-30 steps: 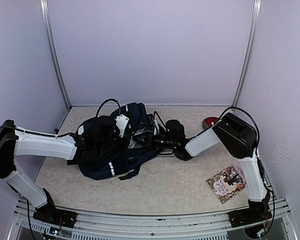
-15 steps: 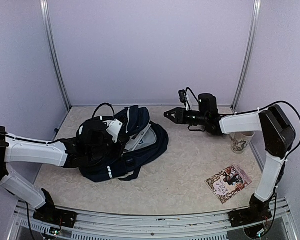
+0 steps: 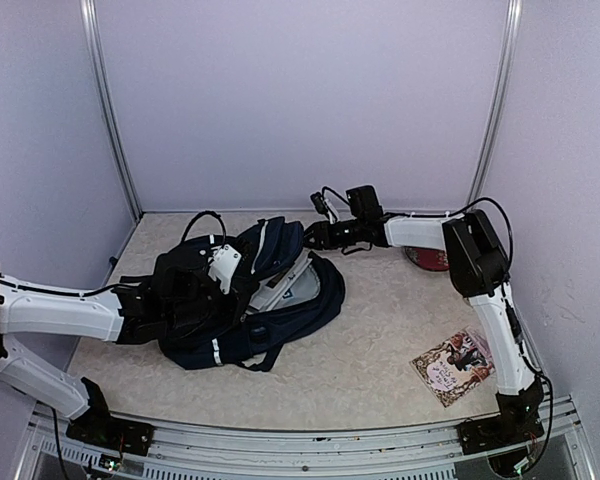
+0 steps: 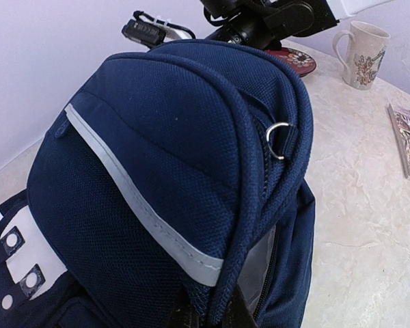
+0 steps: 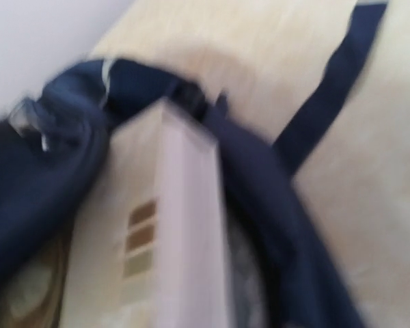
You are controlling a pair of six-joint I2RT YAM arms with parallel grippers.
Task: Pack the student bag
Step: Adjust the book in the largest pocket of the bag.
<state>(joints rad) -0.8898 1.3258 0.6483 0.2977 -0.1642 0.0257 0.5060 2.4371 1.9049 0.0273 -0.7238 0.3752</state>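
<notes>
The student bag (image 3: pixel 280 310) is a dark navy backpack lying left of centre, its pale stripe (image 4: pixel 140 205) running across the front pocket. My left gripper (image 4: pixel 215 311) is shut on the bag's piped rim beside the open zip, holding the flap up. A pale flat box or book (image 5: pixel 157 225) with brown squares sits inside the opening (image 3: pixel 285 285). My right gripper (image 3: pixel 317 235) hovers at the bag's far top edge. Its fingers do not show in the blurred right wrist view, and the top view is too small to read its jaws.
A red plate (image 3: pixel 427 260) lies at the back right, partly behind the right arm. A mug (image 4: pixel 361 44) stands near it in the left wrist view. An illustrated book (image 3: pixel 458 365) lies at the front right. Walls close off the back and both sides.
The right arm left the bag's middle, swung up towards the back right, and now reaches to the bag's far top edge. The bag has shifted slightly. The left grip is unchanged.
</notes>
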